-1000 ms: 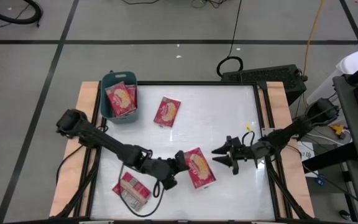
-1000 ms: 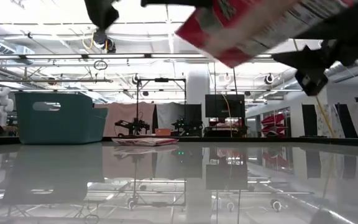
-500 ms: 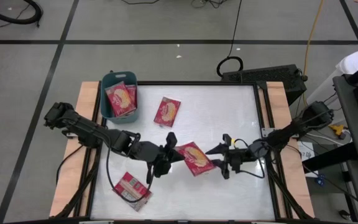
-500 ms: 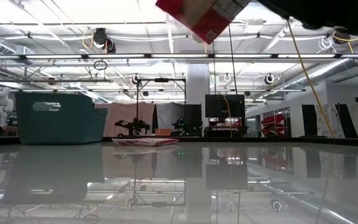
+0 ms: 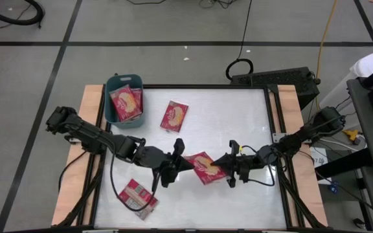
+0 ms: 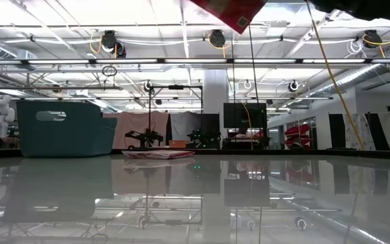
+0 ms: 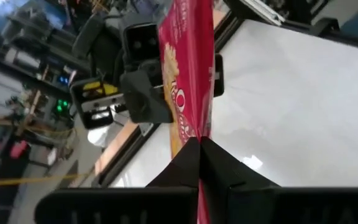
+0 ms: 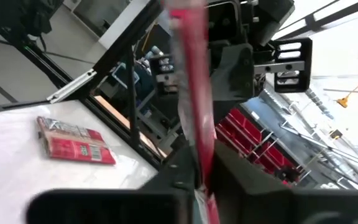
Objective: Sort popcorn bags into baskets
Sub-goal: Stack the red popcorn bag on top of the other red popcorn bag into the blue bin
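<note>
1. Red and glossy, one popcorn bag (image 5: 205, 167) now hangs in the air over the middle of the white tabletop (image 5: 238, 110), pinched from both ends. A second ago only the left end effector (image 5: 179, 162) held it, and the right one stood open just beside it.
2. The right end effector (image 5: 228, 166) has since closed onto the bag's far edge; the right wrist view shows its fingers clamped on the thin red edge. The left fingers stay clamped on the opposite edge.
3. This looks like a hand-over in mid-air, with neither arm having let go yet.
4. The teal basket (image 5: 111, 110) sits at the tabletop's far left corner with at least one bag (image 5: 125, 102) inside.
5. Two more bags lie loose: one (image 5: 174, 116) near the basket, another (image 5: 136, 195) at the near left.
</note>
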